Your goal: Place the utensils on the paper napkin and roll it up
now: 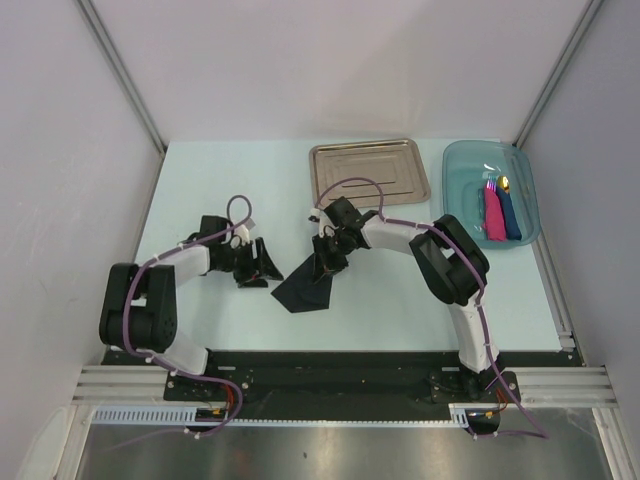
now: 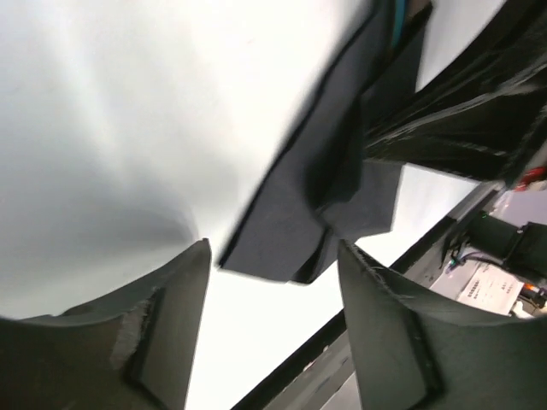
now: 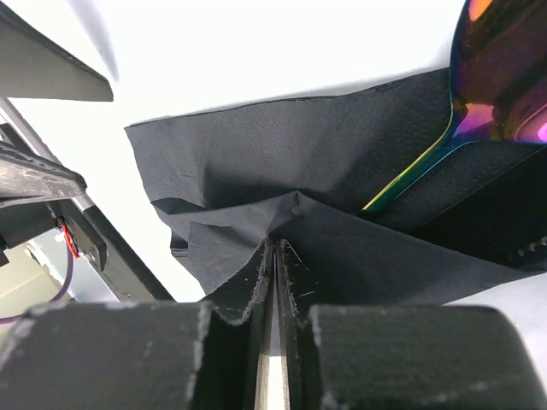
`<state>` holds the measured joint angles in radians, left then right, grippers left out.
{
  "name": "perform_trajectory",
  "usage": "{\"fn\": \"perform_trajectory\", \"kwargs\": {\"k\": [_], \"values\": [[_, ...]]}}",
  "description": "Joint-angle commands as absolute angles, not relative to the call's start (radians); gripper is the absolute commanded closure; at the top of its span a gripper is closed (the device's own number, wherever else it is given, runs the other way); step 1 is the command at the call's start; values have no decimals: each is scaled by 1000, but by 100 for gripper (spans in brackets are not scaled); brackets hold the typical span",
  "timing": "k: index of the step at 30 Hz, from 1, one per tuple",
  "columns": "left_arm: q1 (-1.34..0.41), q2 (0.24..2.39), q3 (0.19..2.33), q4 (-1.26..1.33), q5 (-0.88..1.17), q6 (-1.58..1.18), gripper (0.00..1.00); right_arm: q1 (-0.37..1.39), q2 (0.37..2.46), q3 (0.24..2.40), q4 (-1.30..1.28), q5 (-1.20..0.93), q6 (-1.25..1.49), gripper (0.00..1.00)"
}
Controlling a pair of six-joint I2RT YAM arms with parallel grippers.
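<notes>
The black paper napkin (image 1: 305, 290) lies crumpled and partly folded on the table between the arms. My right gripper (image 1: 325, 262) is shut on a raised fold of the napkin (image 3: 256, 162), its jaws (image 3: 278, 243) pressed together. A utensil with a shiny orange, iridescent end (image 3: 491, 77) lies on the napkin under that fold. I cannot make out the dark utensil. My left gripper (image 1: 258, 265) is open and empty just left of the napkin. In the left wrist view the napkin (image 2: 333, 179) lies on the table beyond the spread jaws of my left gripper (image 2: 273, 249).
A steel tray (image 1: 368, 172) sits at the back centre. A blue translucent bin (image 1: 470, 170) at the back right holds a pink roll (image 1: 494, 218) and a dark blue roll (image 1: 511, 215). The table's dark front rail (image 1: 350, 365) is near the napkin.
</notes>
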<state>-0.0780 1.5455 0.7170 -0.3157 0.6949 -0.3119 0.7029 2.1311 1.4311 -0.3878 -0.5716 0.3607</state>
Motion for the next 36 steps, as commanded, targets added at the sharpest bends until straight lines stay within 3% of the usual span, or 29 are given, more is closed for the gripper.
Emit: {"fn": "perform_trajectory", "kwargs": {"k": [1,24,29,36], "values": [[-66,1545,724,-428,670,-250,31,713,2180,1422,-396,-505,319,91],[-196,1825,758,46,902,-338,31,704,2210,1434,-382,-512,333,93],[-184,1853,795,-41,893,-281,32,701,2218,1443,-385,-514,333,93],[-100,1770,750,-248,908,-207,46,698,2221,1442,-385,-511,334,93]]}}
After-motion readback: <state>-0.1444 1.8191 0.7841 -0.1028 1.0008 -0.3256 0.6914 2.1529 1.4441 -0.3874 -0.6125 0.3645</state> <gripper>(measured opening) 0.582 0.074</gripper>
